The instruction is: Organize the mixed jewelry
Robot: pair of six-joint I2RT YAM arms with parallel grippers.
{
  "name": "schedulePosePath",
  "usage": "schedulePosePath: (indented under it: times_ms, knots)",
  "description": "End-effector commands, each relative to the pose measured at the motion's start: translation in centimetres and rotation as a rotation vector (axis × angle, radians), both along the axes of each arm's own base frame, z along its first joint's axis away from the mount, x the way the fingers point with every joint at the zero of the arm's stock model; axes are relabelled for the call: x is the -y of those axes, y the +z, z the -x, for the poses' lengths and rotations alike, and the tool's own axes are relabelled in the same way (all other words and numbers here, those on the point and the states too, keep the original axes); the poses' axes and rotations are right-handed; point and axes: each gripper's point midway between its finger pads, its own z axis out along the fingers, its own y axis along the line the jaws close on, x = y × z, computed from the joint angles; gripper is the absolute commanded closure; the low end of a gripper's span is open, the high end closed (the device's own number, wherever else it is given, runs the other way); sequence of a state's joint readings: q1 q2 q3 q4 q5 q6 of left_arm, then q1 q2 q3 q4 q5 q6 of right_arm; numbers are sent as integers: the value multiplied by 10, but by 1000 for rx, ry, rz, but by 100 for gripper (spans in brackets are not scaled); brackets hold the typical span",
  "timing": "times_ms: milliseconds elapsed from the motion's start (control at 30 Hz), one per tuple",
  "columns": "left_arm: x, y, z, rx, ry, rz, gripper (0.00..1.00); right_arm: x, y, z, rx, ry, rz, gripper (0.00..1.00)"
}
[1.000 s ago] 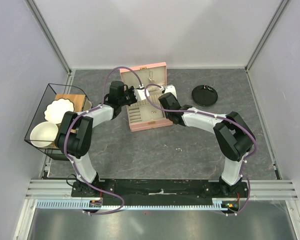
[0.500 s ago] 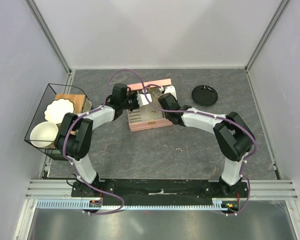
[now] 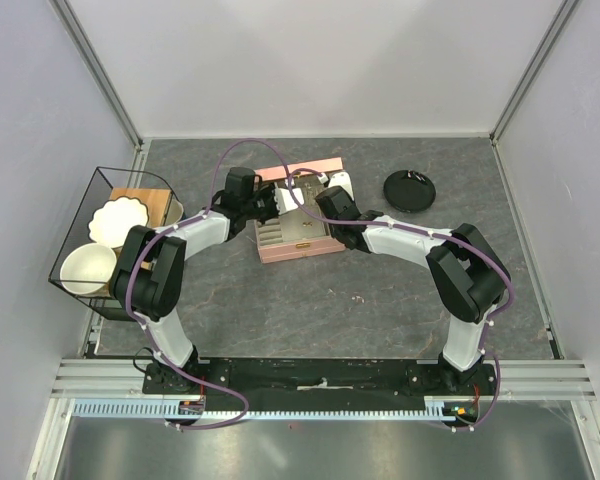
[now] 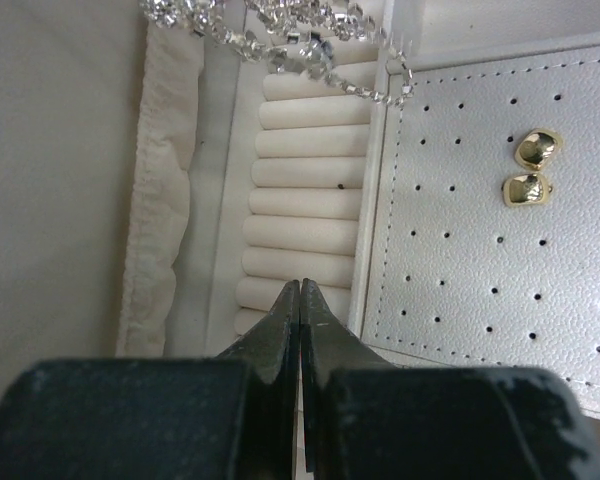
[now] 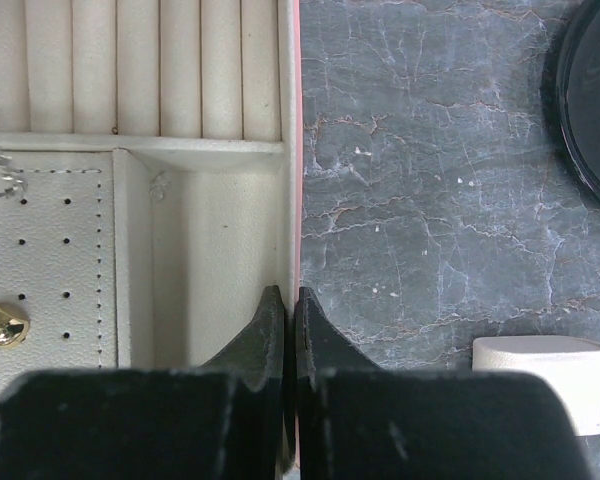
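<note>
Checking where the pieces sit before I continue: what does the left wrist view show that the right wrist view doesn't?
Only left wrist: the sparkly chain hanging in front of the ring rolls, and both gold earrings side by side. Only right wrist: the side compartment, the box's pink wall, the grey table, the black disc, the beige pad. Both: ring rolls, perforated panel, one gold earring at the right view's edge (a silvery bit there may be the chain's end), and closed fingers in each.

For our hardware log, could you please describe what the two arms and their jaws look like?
Both the left arm and right arm have white links with black joint housings, and a purple cable loops along each. The jaws are matte black, tapering to pointed tips.
</note>
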State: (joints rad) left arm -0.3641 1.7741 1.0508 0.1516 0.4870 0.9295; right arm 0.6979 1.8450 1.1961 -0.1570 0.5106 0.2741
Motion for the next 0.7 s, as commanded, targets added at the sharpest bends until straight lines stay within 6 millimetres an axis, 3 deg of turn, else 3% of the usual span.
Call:
schedulePosePath:
  times_ms: [0, 200, 667]
  knots:
    - [3, 41, -14, 92, 23, 54, 98, -11, -2, 11, -28, 49, 26, 100]
    - [0, 68, -21, 148, 55, 71, 95, -11, -1, 11, -27, 49, 25, 100]
    - [-4, 100, -23, 228, 83, 92, 66, -14, -2, 11, -31, 55, 17, 100]
